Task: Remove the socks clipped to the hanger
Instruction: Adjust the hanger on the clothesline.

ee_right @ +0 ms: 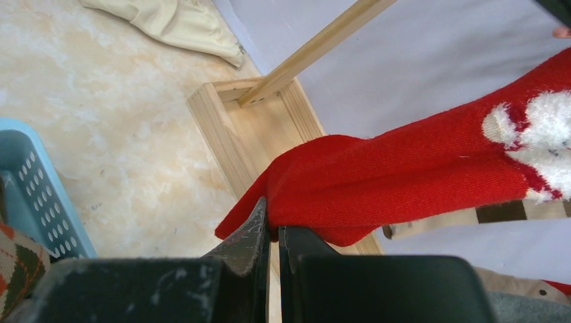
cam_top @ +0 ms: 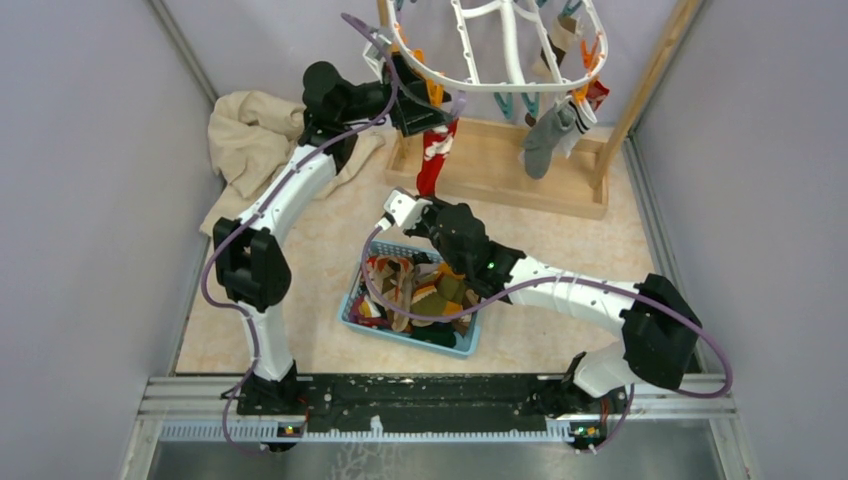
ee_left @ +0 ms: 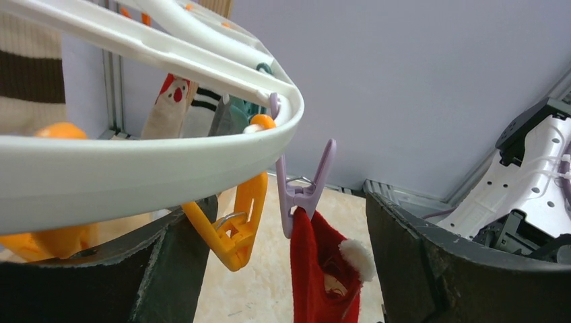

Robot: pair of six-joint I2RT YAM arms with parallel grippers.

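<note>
Black fingers of the right gripper (ee_right: 271, 232) fill the bottom of its wrist view. They are pressed together with no gap and appear to pinch the lower edge of the red sock (ee_right: 404, 168) close to its toe. That sock runs up to a purple clip (ee_left: 303, 192) on the near-left rim of the hanger (ee_left: 135, 168). Up there the left gripper (ee_left: 286, 249) stands wide open and holds nothing, one finger on either side of the clip.

To do this well, I judge the left gripper should centre on the clip's two upper wings and squeeze there. It should stay clear of the rim and of the orange clip (ee_left: 236, 229) just to the left. The right gripper should keep only light tension, so the ring is not dragged or tilted. Once the clip lets go it can draw the sock down to the basket (cam_top: 352, 298) beside it.

How much fabric the right gripper really has is hard to tell, since its tips hide the pinch. The top view cuts off the hanger's far half, so the socks left cannot be counted. A grey sock (cam_top: 545, 140) shows at the right.
</note>
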